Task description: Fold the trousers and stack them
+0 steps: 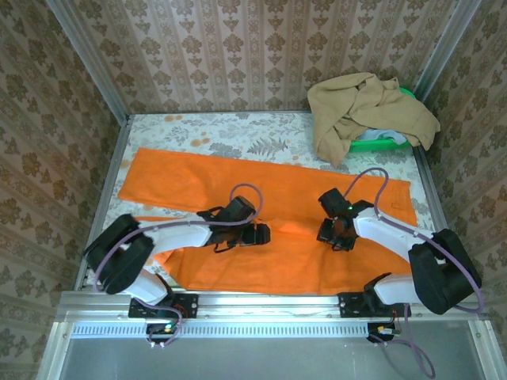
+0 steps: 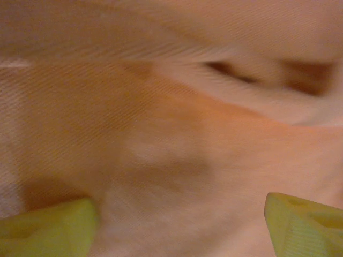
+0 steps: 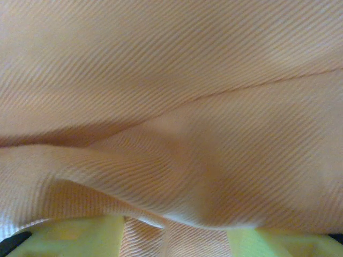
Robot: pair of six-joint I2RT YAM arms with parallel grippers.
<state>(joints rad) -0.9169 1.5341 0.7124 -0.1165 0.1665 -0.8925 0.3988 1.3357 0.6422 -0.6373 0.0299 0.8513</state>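
Observation:
The orange trousers point(image 1: 269, 186) lie spread flat across the table, their two long legs running left in a shallow V. My left gripper point(image 1: 257, 233) moves just over the cloth near the middle of the near leg. In the left wrist view its gripper point(image 2: 179, 225) is open, yellow-green fingertips point(image 2: 48, 230) wide apart with flat trousers fabric point(image 2: 171, 134) between them. My right gripper point(image 1: 337, 235) presses down on the trousers' right part. In the right wrist view its gripper point(image 3: 177, 241) stands half open, and a raised fold of fabric point(image 3: 177, 160) lies over and between the fingertips point(image 3: 80, 235).
A tan garment point(image 1: 364, 111) is heaped over a green basket point(image 1: 372, 145) at the back right corner. Patterned walls close in the table on three sides. A metal rail point(image 1: 269, 302) runs along the near edge by the arm bases.

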